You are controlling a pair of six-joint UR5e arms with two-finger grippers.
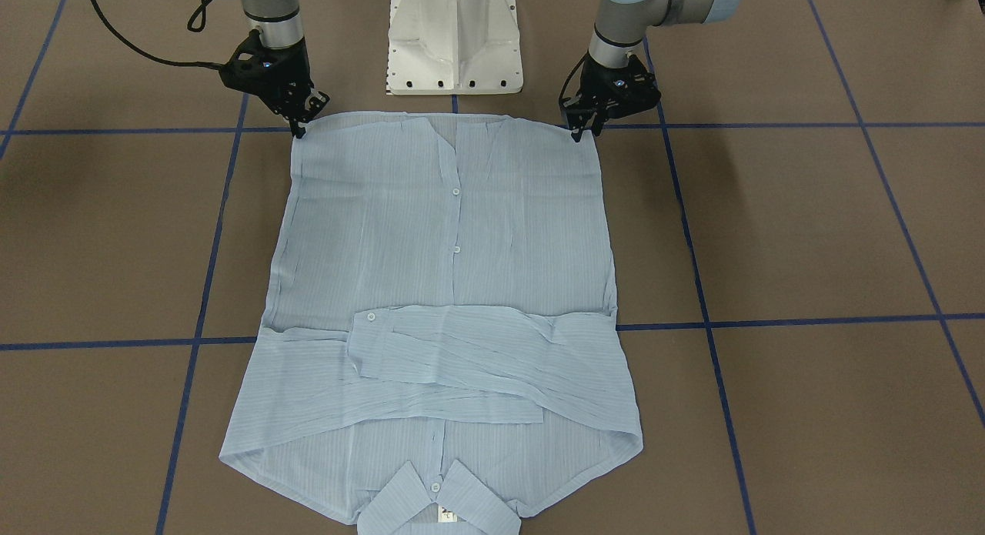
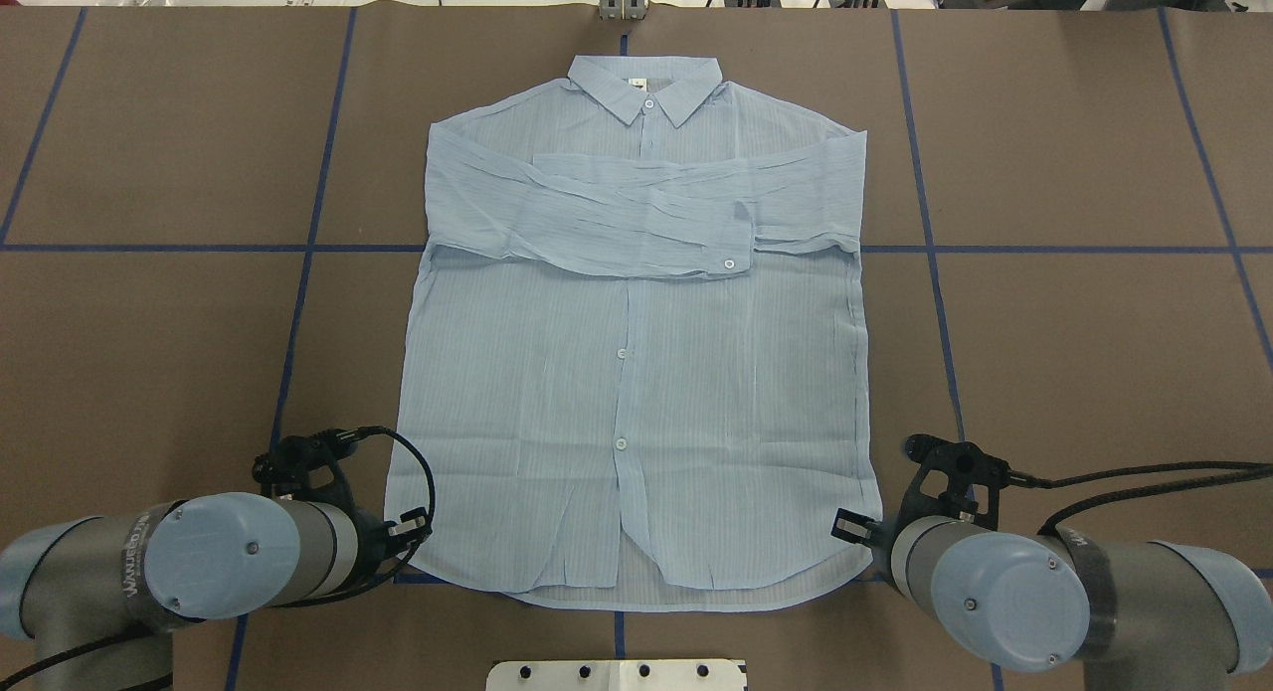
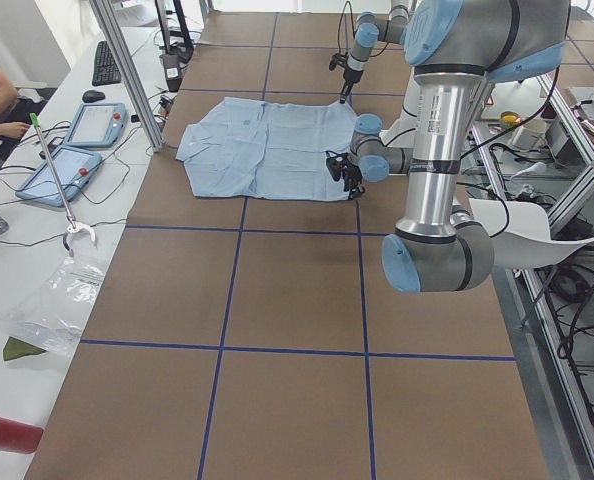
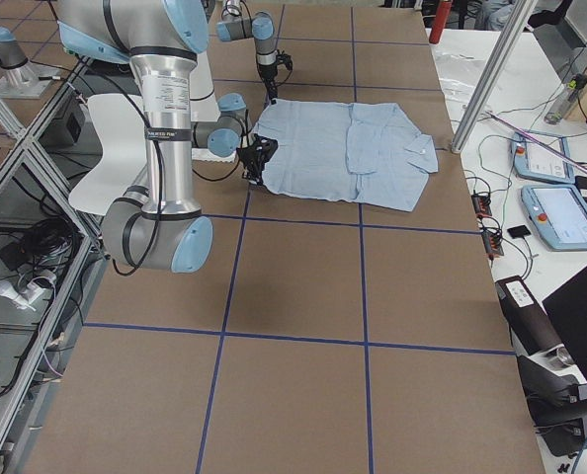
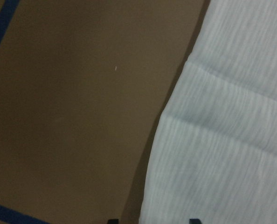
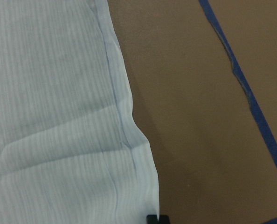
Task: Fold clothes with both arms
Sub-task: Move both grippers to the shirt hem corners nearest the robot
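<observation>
Light-blue shirt (image 1: 454,250) lay flat; right gripper (image 1: 298,129) pinched its hem corner, left gripper (image 1: 585,132) gaped astride the other

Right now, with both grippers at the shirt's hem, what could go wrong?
1. The right gripper looks shut on only the very corner of the shirt; thin cloth could slip out on lifting.
2. The left gripper is open at its corner; if only one side holds, the hem lifts skewed.
3. The sleeves lie loose across the chest and could slide as the hem folds over them.
</observation>
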